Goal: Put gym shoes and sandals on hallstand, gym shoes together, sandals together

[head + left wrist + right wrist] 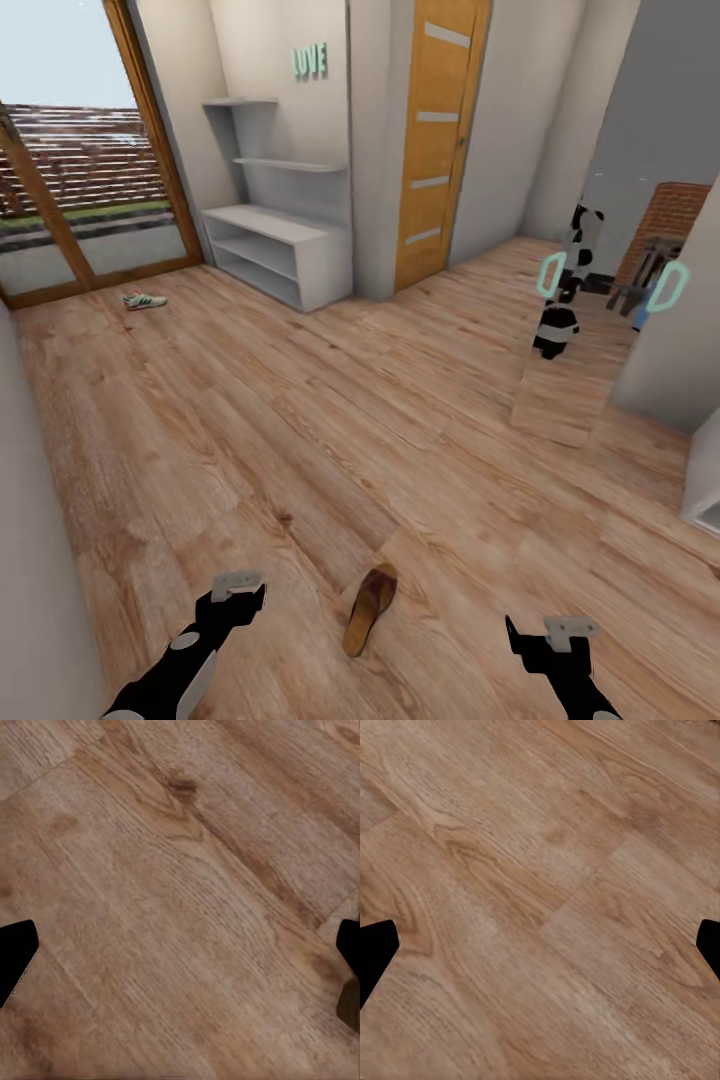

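One brown sandal [370,607] lies on the corridor floor [300,430] close in front of me, between my two arms. Far off, a white and green gym shoe [145,300] rests on the floor by the glass door. The pale grey hallstand [268,243] stands against the back wall, and its bench top and shelves look bare. My left gripper [237,590] hangs to the left of the sandal, and my right gripper [548,632] to its right. Both are open over bare planks, with the left fingertips [15,956] and right fingertips [375,952] wide apart.
A wall runs close along my left. A glass door [80,190] is at the back left and an orange wooden door [435,140] beside the hallstand. At the right, a mirror [570,320] shows my reflection, next to a grey wall corner [670,350].
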